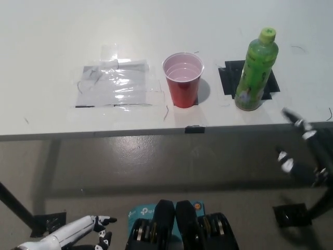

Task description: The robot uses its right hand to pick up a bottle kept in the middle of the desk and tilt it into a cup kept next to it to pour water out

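Left hand [86, 232] rests low, open; right hand [302, 151] open, empty, right of the bottle [256, 70].

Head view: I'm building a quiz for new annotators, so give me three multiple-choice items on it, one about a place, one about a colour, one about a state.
1. Where does the green bottle stand relative to the red cup?
A. picture right of it
B. inside it
C. picture left of it

2. What colour is the bottle's cap?
A. red
B. yellow-green
C. black

3. What is the state of the right robot hand?
A. shut on the bottle
B. shut on the cup
C. open, holding nothing

Answers: 1 A, the bottle stands apart on a black tape patch to the cup's right. 2 B, the cap matches the bottle. 3 C, it hangs at the desk edge, clear of both; the left robot hand rests at lower left.
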Tool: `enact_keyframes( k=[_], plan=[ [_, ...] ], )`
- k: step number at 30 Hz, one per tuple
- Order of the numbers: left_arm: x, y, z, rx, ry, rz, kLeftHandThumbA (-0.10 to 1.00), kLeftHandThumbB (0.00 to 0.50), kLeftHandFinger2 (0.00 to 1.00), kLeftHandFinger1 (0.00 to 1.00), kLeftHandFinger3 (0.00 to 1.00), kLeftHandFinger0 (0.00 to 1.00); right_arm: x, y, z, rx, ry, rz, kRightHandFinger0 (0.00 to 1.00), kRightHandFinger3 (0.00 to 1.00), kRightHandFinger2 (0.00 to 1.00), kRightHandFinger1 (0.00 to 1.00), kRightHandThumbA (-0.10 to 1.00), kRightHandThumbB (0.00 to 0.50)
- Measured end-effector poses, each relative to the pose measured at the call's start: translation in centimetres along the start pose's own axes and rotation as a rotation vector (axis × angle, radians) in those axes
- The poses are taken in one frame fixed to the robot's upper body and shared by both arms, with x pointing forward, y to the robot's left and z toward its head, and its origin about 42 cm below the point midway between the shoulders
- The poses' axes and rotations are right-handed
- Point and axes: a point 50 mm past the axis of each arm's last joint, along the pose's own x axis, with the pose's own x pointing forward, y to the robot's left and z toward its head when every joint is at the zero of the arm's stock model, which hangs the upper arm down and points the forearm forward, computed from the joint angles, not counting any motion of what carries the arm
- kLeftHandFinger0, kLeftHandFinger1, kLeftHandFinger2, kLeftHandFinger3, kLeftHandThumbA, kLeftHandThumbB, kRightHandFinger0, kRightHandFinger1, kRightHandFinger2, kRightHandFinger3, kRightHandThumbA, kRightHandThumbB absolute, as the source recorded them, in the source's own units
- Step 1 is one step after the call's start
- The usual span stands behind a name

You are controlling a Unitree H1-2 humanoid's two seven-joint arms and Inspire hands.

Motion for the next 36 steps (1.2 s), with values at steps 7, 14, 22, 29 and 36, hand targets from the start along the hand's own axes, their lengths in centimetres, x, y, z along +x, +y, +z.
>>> enact_keyframes(
  k=[7, 14, 22, 29, 36],
  plan=[
    [0.1, -0.9, -0.1, -0.025, 0.009, -0.010, 1.00, 0.267, 1.00, 1.00, 1.00, 1.00, 4.1, -3.1, 1.0, 0.008, 0.015, -0.121, 1.00, 1.00, 1.00, 1.00, 0.84, 0.498],
    [0.0, -0.7, -0.1, -0.027, 0.019, -0.010, 1.00, 0.254, 1.00, 1.00, 1.00, 1.00, 6.4, -1.2, -0.7, 0.052, 0.137, -0.123, 1.00, 1.00, 1.00, 1.00, 0.95, 0.500],
    [0.2, -0.9, 0.3, -0.024, 0.016, -0.018, 1.00, 0.252, 1.00, 1.00, 1.00, 1.00, 10.0, 2.3, -2.0, 0.090, 0.275, -0.101, 1.00, 1.00, 1.00, 1.00, 0.91, 0.500],
    [0.2, -0.8, 0.3, -0.024, 0.019, -0.010, 1.00, 0.269, 1.00, 1.00, 1.00, 1.00, 13.1, 3.4, -0.7, 0.113, 0.302, -0.107, 1.00, 1.00, 1.00, 1.00, 0.89, 0.500],
    [0.3, -0.8, 0.4, -0.014, 0.023, -0.015, 1.00, 0.281, 1.00, 1.00, 1.00, 1.00, 15.3, 4.3, 0.6, 0.100, 0.309, -0.119, 1.00, 1.00, 1.00, 1.00, 0.88, 0.500]
  ],
)
